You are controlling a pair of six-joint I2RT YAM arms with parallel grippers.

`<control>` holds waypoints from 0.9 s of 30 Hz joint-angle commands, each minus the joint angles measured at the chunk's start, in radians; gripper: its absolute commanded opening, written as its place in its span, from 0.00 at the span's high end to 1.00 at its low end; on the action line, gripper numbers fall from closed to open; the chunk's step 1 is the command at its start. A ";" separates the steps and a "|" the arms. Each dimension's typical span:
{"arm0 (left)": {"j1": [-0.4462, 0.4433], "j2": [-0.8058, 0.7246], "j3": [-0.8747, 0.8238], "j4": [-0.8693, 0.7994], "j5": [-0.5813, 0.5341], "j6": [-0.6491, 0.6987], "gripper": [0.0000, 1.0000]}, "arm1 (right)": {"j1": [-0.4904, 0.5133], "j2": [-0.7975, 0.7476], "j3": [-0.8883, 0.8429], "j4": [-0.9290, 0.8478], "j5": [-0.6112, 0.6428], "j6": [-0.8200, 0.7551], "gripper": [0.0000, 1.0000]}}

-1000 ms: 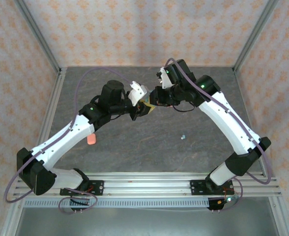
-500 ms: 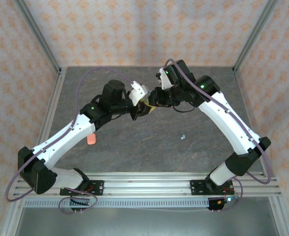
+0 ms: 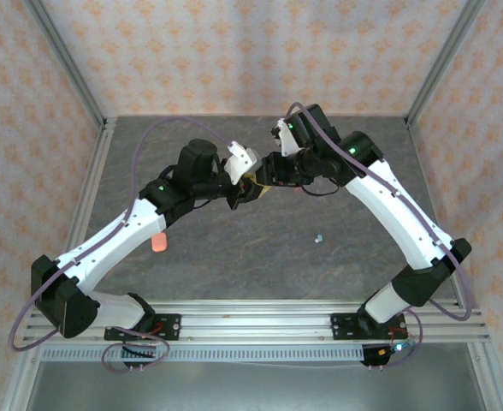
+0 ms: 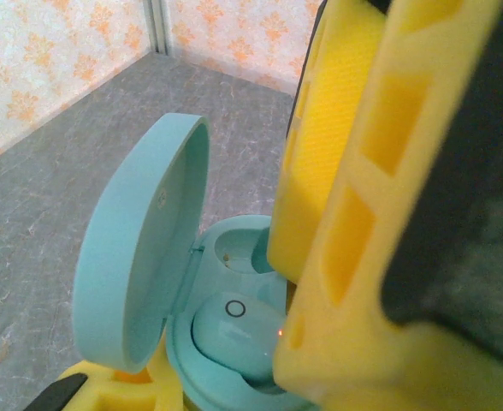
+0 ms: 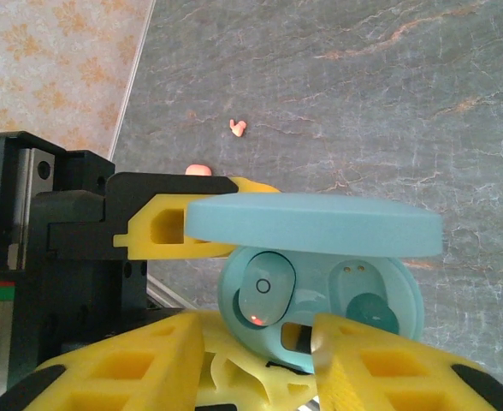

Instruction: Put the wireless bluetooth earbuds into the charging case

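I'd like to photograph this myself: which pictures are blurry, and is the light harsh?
Left wrist view: the yellow finger nearest the lens is soft, the charging case sharper. Right wrist view: crisp case, the earbud showing a red light. Top external view: even light, no hard shadows on the table.

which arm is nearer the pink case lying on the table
Left. The left arm passes close beside the pink case, which lies just off its forearm on the side toward the bases. The right arm is far across the table, to the case's right.
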 commanded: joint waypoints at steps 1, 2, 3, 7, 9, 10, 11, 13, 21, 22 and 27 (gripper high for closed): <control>-0.009 -0.015 0.033 0.022 -0.018 0.011 1.00 | 0.012 0.005 0.031 0.004 -0.032 0.018 0.60; -0.008 -0.017 0.032 0.021 -0.018 0.013 1.00 | 0.012 0.004 0.031 0.006 -0.028 0.020 0.60; -0.008 -0.019 0.030 0.020 -0.018 0.014 1.00 | 0.012 0.000 0.033 0.006 -0.026 0.020 0.60; -0.008 -0.024 0.026 0.018 -0.024 0.014 1.00 | 0.002 -0.019 0.047 0.019 -0.010 0.025 0.60; -0.008 -0.026 0.028 0.012 -0.026 0.014 1.00 | -0.012 -0.037 0.043 0.040 -0.011 0.033 0.60; -0.008 -0.027 0.027 0.010 -0.026 0.012 1.00 | -0.020 -0.049 0.037 0.053 -0.015 0.040 0.60; -0.008 -0.027 0.027 0.007 -0.030 0.011 1.00 | -0.031 -0.060 0.029 0.067 -0.023 0.046 0.60; -0.009 -0.028 0.025 0.002 -0.035 0.006 1.00 | -0.049 -0.086 0.010 0.097 -0.037 0.061 0.60; -0.008 -0.030 -0.015 0.024 -0.048 -0.050 1.00 | -0.137 -0.171 -0.088 0.191 -0.076 0.119 0.60; -0.008 -0.029 -0.017 0.023 -0.050 -0.057 1.00 | -0.153 -0.178 -0.103 0.190 -0.076 0.126 0.61; -0.009 -0.018 0.001 -0.043 -0.050 -0.057 1.00 | -0.261 -0.220 -0.217 0.193 -0.082 0.172 0.61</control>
